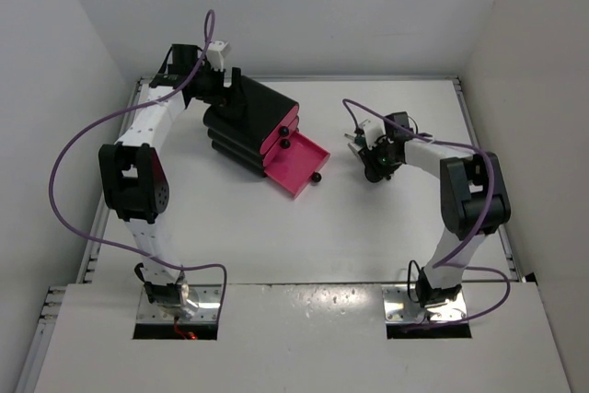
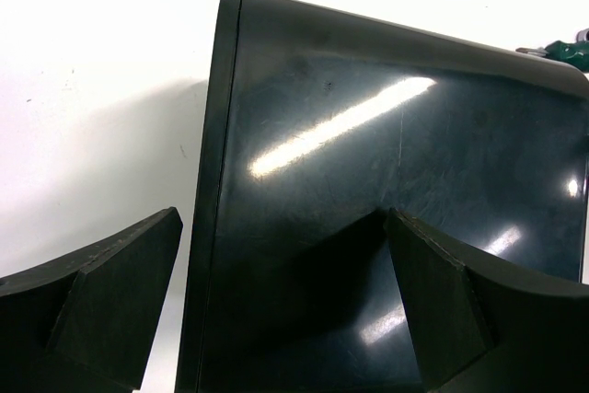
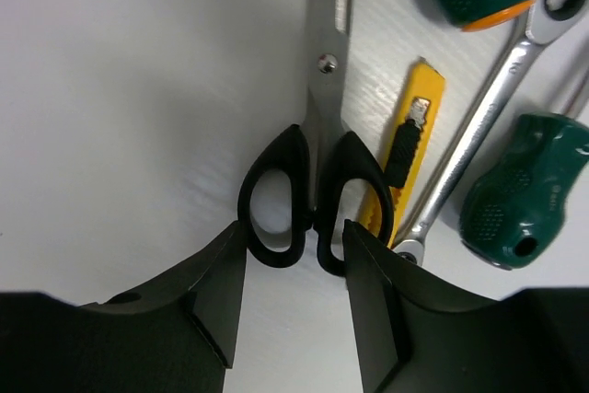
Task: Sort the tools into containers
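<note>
Black-handled scissors (image 3: 322,89) lie on the white table, blades pointing away. Beside them on the right lie a yellow-handled tool (image 3: 425,89), a thin silver wrench (image 3: 488,108) and two green-handled screwdrivers (image 3: 520,190). My right gripper (image 3: 294,227) hovers at the scissors' loops, open, nothing gripped between its fingers. The tools (image 1: 357,140) sit right of the black cabinet (image 1: 248,117), whose lowest pink drawer (image 1: 294,165) is pulled out. My left gripper (image 2: 283,218) is open across the cabinet's rear edge (image 2: 216,181), one finger (image 2: 433,292) over the black panel, the other beside it.
The two upper drawers are closed, their round black knobs (image 1: 296,118) facing right. The open drawer's knob (image 1: 316,177) points toward the right arm. White walls enclose the table on three sides. A purple cable loops off each arm.
</note>
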`<state>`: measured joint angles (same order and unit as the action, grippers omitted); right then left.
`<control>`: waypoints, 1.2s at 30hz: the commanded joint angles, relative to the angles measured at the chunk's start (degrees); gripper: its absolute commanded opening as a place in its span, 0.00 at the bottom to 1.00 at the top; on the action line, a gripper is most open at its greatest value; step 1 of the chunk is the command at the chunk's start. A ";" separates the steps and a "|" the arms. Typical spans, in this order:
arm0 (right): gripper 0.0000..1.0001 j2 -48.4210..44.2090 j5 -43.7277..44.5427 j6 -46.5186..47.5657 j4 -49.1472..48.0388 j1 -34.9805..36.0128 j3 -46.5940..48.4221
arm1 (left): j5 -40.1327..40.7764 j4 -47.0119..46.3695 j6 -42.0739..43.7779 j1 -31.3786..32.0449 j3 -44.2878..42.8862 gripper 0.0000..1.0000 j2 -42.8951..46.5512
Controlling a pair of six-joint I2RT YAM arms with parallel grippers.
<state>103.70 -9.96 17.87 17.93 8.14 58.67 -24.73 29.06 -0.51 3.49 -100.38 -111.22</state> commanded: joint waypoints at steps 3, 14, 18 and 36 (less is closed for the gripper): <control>0.47 1.32 3.80 -0.11 -2.64 0.30 3.81 | 6.01 7.33 3.33 1.00 2.82 0.99 -4.01; 0.24 5.81 4.86 1.72 3.24 0.82 6.19 | 6.01 6.80 3.85 1.00 2.82 0.99 -4.01; 0.09 3.98 3.02 2.87 4.47 1.35 5.66 | 6.01 6.80 3.85 1.00 2.82 0.99 -4.01; 0.00 -6.42 -12.28 -17.15 11.69 10.84 14.97 | 4.96 6.27 2.71 1.00 3.34 0.99 -4.01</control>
<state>94.52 -18.72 7.99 28.84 16.23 70.43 -24.67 28.36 -0.54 3.68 -100.31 -111.33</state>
